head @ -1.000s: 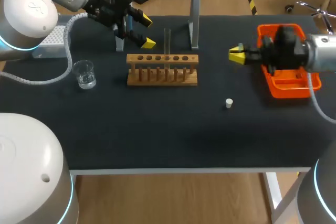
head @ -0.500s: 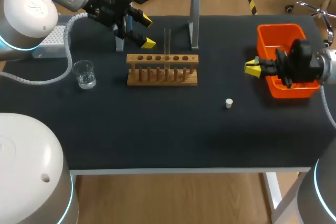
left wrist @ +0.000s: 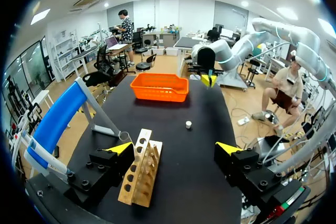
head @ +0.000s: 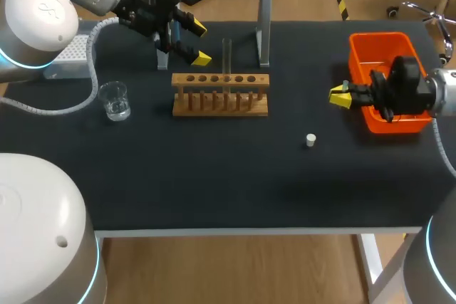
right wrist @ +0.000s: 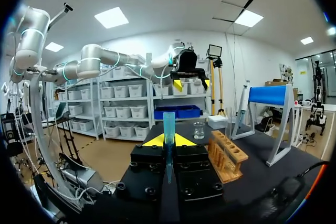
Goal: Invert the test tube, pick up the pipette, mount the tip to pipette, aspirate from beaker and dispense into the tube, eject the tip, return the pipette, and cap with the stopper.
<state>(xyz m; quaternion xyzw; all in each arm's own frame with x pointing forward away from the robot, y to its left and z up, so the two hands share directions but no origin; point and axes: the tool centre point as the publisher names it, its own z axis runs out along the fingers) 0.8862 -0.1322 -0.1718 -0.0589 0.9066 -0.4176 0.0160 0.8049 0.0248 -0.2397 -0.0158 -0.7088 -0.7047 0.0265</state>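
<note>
Right gripper [head: 340, 96] clamped on teal tip [right wrist: 168, 125], just left of orange bin [head: 381, 35]. Left gripper [head: 199, 43] open, left of centre, behind rack [head: 221, 95]. Likely mounting next: hold tip upright, grip firm.

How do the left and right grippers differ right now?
The left gripper is wide open and empty, while the right gripper is closed on a slim teal tube. The left gripper hangs close by the wooden rack, while the right gripper sits beside the orange bin, well away from the rack. Both have yellow fingertips.
</note>
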